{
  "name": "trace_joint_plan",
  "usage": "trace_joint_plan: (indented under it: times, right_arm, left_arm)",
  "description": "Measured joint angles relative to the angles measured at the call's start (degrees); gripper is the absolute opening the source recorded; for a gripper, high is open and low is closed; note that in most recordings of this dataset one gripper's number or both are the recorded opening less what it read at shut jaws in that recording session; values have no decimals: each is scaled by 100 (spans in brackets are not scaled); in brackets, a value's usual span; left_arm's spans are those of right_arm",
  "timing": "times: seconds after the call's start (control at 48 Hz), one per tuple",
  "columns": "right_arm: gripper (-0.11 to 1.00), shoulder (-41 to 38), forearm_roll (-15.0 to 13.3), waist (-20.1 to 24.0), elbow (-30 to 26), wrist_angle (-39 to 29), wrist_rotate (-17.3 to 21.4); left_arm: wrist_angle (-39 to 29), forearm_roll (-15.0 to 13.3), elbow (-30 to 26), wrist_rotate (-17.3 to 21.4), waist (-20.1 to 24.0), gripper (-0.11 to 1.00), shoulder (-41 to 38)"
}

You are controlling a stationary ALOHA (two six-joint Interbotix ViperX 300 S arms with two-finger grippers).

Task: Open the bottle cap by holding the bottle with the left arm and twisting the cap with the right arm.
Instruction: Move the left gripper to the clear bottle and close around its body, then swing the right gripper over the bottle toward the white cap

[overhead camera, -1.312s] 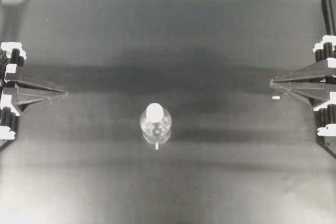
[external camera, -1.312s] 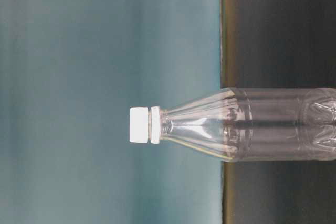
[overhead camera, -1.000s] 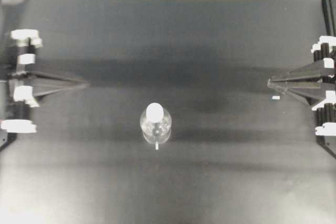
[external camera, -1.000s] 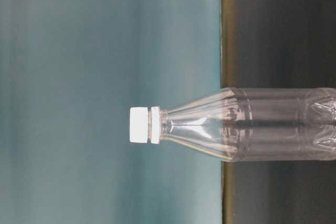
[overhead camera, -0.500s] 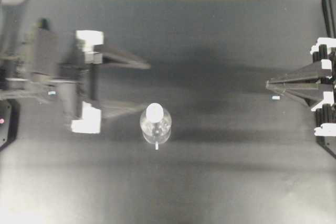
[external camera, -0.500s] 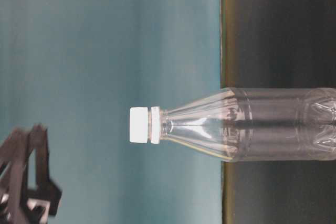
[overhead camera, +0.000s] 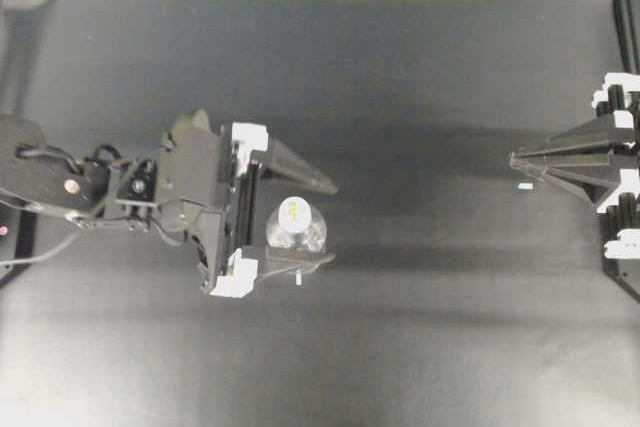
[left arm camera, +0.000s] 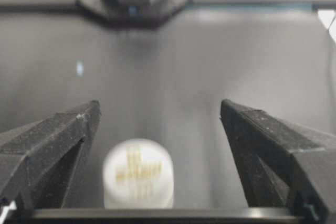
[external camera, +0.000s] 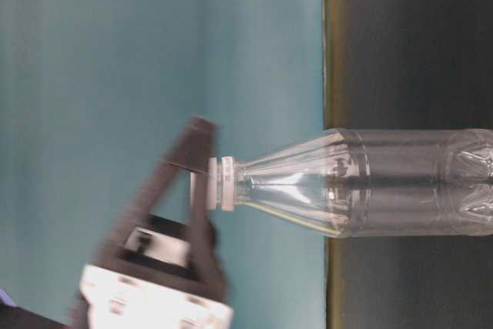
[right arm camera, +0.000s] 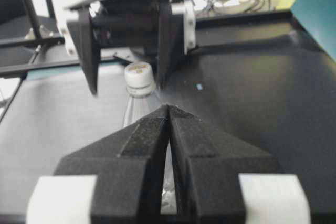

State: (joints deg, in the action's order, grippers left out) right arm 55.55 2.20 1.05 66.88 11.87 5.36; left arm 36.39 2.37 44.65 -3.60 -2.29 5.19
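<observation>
1. The bottle [overhead camera: 297, 237] stands upright near the middle of the black counter [overhead camera: 420, 347], long axis vertical, bottle cap [overhead camera: 294, 212] on top. It looks empty and clear.
2. Left claw [overhead camera: 325, 222] is wide open and holds nothing. Its fingers straddle the bottle, one on the far side and one on the near side in the overhead view, at roughly cap and neck height in the table-level view. No contact that I can see.
3. Key relation: the cap sits between the left fingers, low and a little left of centre in the left wrist view [left arm camera: 138, 174]. A body grasp likely needs the claw lower down.
4. Right claw [overhead camera: 515, 159] is fully closed and empty, parked well apart at the right edge, tips pointing at the bottle. The left arm [overhead camera: 60, 182] is far nearer.
5. Writing: faint yellowish print on the cap top, not legible. No label or brand visible on the bottle.
6. A tiny white speck [overhead camera: 524, 187] lies on the counter just beside the right claw's tip.
</observation>
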Motion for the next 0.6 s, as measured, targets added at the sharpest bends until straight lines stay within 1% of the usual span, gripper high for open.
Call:
trace_joint_plan:
  times: [0.125,0.208,0.375,0.521,0.604]
  right_arm:
    - [0,0,0,-9,0,-35,9]
    - [0,0,0,-26,0,-53,44]
    - [0,0,-9,-44,0,-70,176]
    - [0,0,-9,-44,-9,-105,360]
    - [0,0,0,-44,-35,-237,483]
  left_arm:
    - [123,9,299,-70,53,98,-211]
    - [255,0,396,-176,79,98,-387]
    - [475,9,422,-290,62,98,-817]
    - [536,0,404,-281,53,98,-1195]
    - [545,0,378,-308,35,98,-1362]
